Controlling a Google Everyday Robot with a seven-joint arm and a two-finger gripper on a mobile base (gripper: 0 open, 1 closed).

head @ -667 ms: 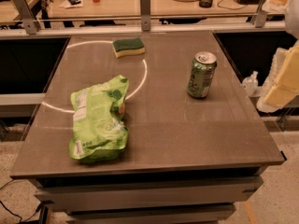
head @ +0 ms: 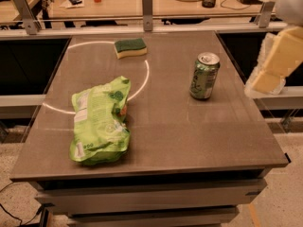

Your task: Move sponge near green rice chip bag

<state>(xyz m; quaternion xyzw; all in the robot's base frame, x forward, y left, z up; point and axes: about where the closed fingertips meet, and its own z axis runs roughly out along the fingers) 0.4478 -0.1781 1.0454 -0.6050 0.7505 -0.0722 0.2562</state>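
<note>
The sponge (head: 130, 47), dark green on top with a pale yellow base, lies flat at the far middle of the table. The green rice chip bag (head: 100, 122), crinkled lime-green foil with white label patches, lies at the near left of the table, well apart from the sponge. My gripper (head: 273, 60) shows as pale cream blocks at the right edge of the view, beyond the table's right side and above its level. It is far from the sponge and holds nothing that I can see.
A green soda can (head: 204, 76) stands upright at the right of the dark table (head: 189, 136). A bright ring of reflected light lies on the tabletop between sponge and bag. A rail with metal posts (head: 147, 4) runs behind the table, with a cluttered desk beyond.
My gripper at the right edge has shifted slightly upward. The sponge, bag and can have not moved.
</note>
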